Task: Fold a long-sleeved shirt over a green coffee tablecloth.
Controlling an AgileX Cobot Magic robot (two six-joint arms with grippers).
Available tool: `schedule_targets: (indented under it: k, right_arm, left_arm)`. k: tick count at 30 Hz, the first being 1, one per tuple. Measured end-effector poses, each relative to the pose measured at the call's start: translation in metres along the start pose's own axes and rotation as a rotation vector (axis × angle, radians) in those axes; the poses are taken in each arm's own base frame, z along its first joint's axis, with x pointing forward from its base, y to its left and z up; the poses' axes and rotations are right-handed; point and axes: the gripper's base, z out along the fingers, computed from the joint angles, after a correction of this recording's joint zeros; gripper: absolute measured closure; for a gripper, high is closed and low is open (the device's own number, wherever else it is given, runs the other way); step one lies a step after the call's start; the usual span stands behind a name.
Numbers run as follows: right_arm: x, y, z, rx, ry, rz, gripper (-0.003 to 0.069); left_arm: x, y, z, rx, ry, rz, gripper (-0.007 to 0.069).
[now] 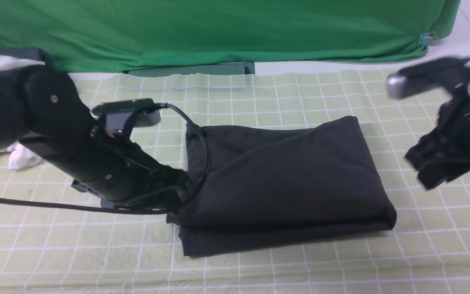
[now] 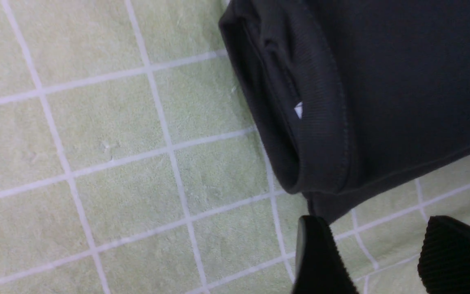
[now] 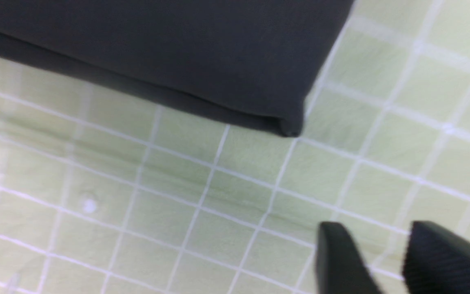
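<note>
While the long-sleeved shirt (image 1: 284, 179) lies folded into a thick black rectangle near the middle of the green coffee tablecloth (image 1: 300, 90), one arm sits at each of its sides. The left pincer (image 1: 172, 192) is low at the shirt's left edge in the front view. The left wrist view shows its two ribbed fingers (image 2: 320, 261) set well apart with only bare grid cloth between them, gripping nothing. The shirt's ribbed band (image 2: 320, 130) lies just past the tips, with a tiny white triangle (image 2: 298, 110) showing in a fold. The right pincer (image 1: 435, 171) hangs above the cloth, to the right of the shirt and apart from it, blurred in the front view. From the right wrist, its fingers (image 3: 341, 261) stand a narrow gap apart and hold nothing; the shirt's folded corner lies beyond them. A plain deep-green cloth (image 1: 218, 28) hangs behind the counter, and a crumpled white garment (image 1: 23, 159) lies at the far left.
</note>
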Motion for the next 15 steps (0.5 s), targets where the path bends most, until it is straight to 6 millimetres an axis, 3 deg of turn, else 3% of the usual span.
schedule_targets:
  k: [1,3,5,9,12,15]
  right_arm:
    - [0.003,0.0,-0.007,0.002,-0.022,-0.002,0.0475]
    - [0.03,0.003,-0.056,0.016,-0.187,-0.008,0.0578]
    - [0.046,0.005,-0.077,0.023,-0.265,-0.01,0.0612]
    - [0.102,0.01,-0.122,0.044,-0.51,-0.015,0.065]
    - [0.133,0.012,-0.129,0.055,-0.637,-0.016,0.0652]
    - [0.179,0.015,-0.118,0.074,-0.882,-0.017,0.0654]
  left_arm:
    - [0.0,0.0,0.0,0.0,0.0,-0.001,0.0263]
    - [0.001,-0.002,-0.011,0.005,-0.041,0.007,0.0251]
    - [0.001,-0.003,-0.013,0.007,-0.054,0.008,0.0249]
    - [0.001,-0.003,-0.015,0.008,-0.064,0.009,0.0249]
    - [0.0,-0.003,-0.015,0.007,-0.069,0.01,0.0249]
    - [-0.001,-0.003,-0.015,0.007,-0.078,0.008,0.0246]
